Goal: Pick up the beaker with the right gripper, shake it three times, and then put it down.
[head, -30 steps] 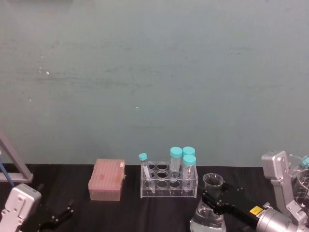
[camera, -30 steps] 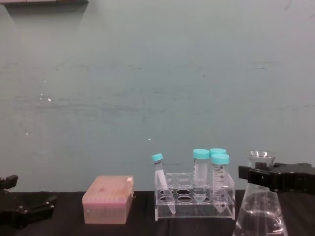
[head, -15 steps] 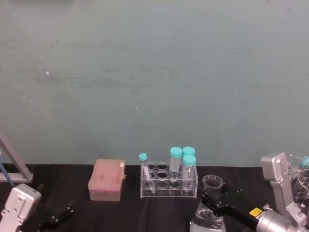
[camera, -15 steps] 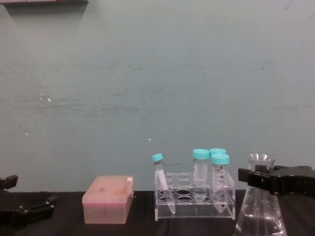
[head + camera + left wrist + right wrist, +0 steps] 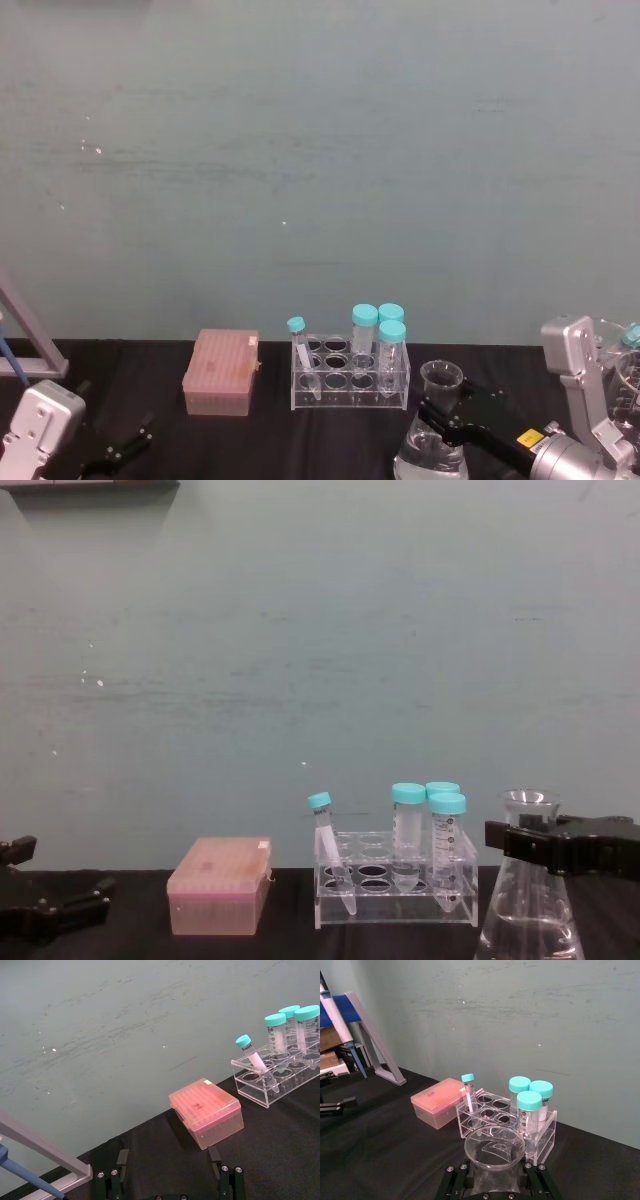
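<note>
Right pincer [image 5: 530,842] clamped on beaker [image 5: 528,910] neck, lower right of frame. Left pincer [image 5: 170,1180] parked, fingers apart. Shaking judged over; set-down remains.

A clear tube rack [image 5: 350,377] stands on the black table [image 5: 250,440] and holds three upright teal-capped tubes [image 5: 391,343] and one thinner, tilted tube [image 5: 300,351]. Just beside it on the left sits a pink lidded box [image 5: 220,373]. A teal wall [image 5: 320,160] rises behind.

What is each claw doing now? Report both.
Left claw: open, holding nothing, low over the table.
Right claw: shut on the conical flask's neck.
</note>
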Available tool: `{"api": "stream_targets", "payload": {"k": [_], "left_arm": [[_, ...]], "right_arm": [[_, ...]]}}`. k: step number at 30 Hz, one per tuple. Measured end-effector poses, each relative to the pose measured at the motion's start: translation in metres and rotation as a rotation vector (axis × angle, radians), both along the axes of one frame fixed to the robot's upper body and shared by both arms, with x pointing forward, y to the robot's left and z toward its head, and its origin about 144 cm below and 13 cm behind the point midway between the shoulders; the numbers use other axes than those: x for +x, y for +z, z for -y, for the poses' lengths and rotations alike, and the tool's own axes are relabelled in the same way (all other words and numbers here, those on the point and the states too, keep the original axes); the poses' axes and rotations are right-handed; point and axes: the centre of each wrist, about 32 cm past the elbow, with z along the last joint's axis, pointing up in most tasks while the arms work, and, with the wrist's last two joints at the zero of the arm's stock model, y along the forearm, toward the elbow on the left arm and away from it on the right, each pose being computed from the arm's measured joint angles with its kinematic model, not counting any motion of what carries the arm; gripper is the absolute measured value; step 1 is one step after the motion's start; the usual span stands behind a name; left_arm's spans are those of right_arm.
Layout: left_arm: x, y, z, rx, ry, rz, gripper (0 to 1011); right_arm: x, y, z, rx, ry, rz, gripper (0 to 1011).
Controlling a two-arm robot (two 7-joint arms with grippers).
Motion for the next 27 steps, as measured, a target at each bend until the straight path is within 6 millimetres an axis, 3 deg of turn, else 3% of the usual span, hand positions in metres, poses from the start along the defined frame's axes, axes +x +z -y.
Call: {"api": "stream_targets", "payload": {"k": [27], "left_arm": [[0.0, 0.0, 0.0, 0.0, 0.0, 0.0, 1000]], "right_arm": [[0.0032, -0.0012, -0.0035, 0.003, -0.002, -0.011, 458]]}}
